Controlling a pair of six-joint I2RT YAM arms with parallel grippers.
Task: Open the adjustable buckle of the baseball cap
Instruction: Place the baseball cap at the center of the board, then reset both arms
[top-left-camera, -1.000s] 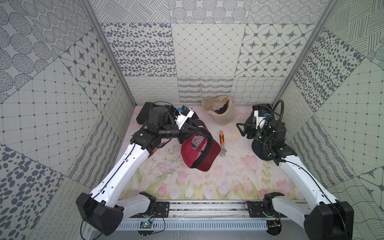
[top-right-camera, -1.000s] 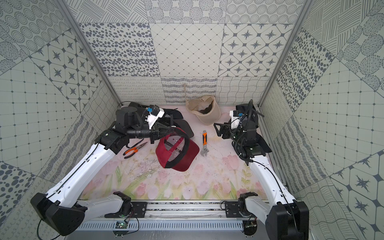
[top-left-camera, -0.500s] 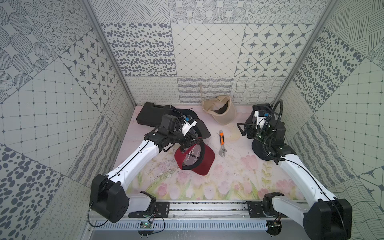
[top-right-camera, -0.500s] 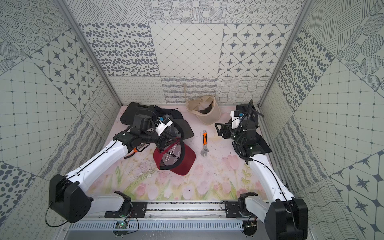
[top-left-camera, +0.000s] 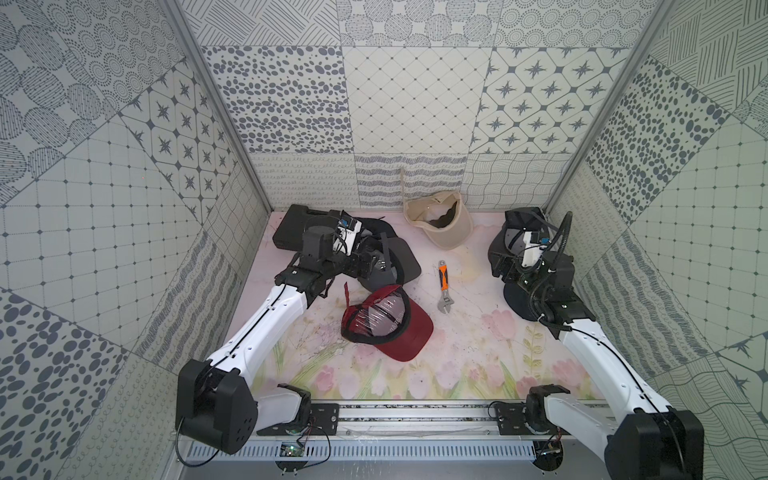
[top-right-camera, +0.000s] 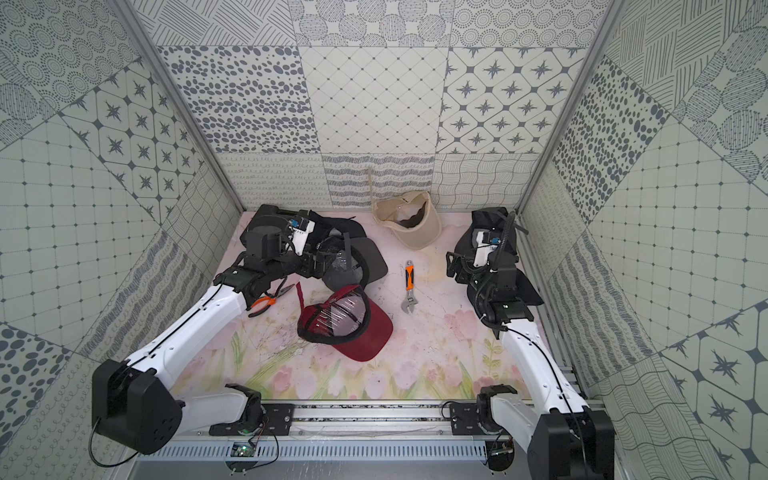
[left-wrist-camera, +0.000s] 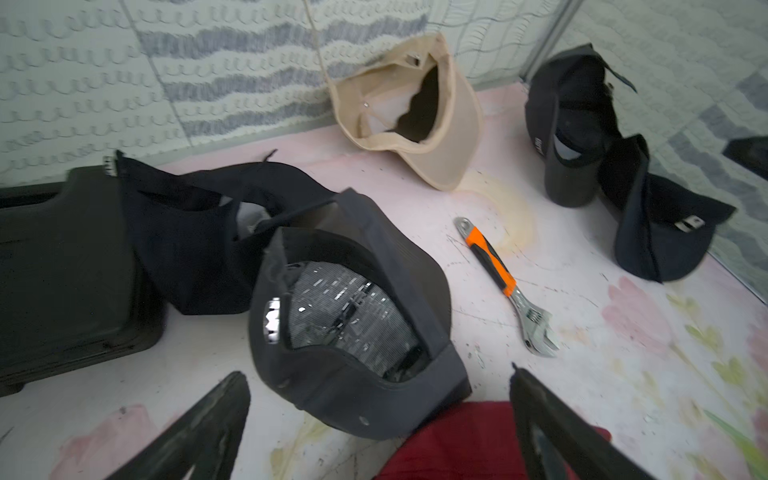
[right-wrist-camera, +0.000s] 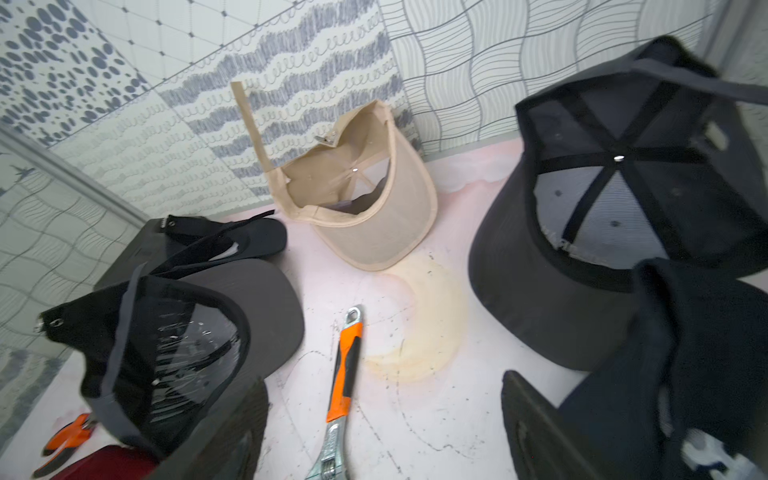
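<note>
1. Black case (top-left-camera: 291, 235): lying in the far left corner against the wall; not part of the job.
2. Pliers (top-right-camera: 262, 303): orange-handled, lying at the left of the table, partly tucked under the left arm.
3. Left gripper (left-wrist-camera: 376, 374): hovering left of centre. Its fingers are standing wide apart and gripping nothing.
4. Grey cap (left-wrist-camera: 353, 299): lying upside down just beyond the left gripper, leaning on a black cap (left-wrist-camera: 187, 249).
5. Red cap (top-left-camera: 386, 326): by my reading the task's thing. It is lying upside down in the middle of the table, just nearer than the grey cap, with neither gripper touching it. Its strap (top-left-camera: 346, 293) is sticking up loose at the far left edge. The buckle itself is too small to make out.
6. Wrench (top-left-camera: 444, 286): orange-gripped, lying right of the red cap and apart from it.
7. Beige cap (top-left-camera: 440, 226): leaning on the far wall, its strap trailing up the wall.
8. Right gripper (right-wrist-camera: 382, 380): hovering at the right, its fingers spread open and holding nothing.
9. Dark caps (right-wrist-camera: 582, 257): sitting far right beneath the right arm.
10. Progress: judging by the loose strap, the red cap's buckle is looking undone. Little or nothing is remaining there.
</note>
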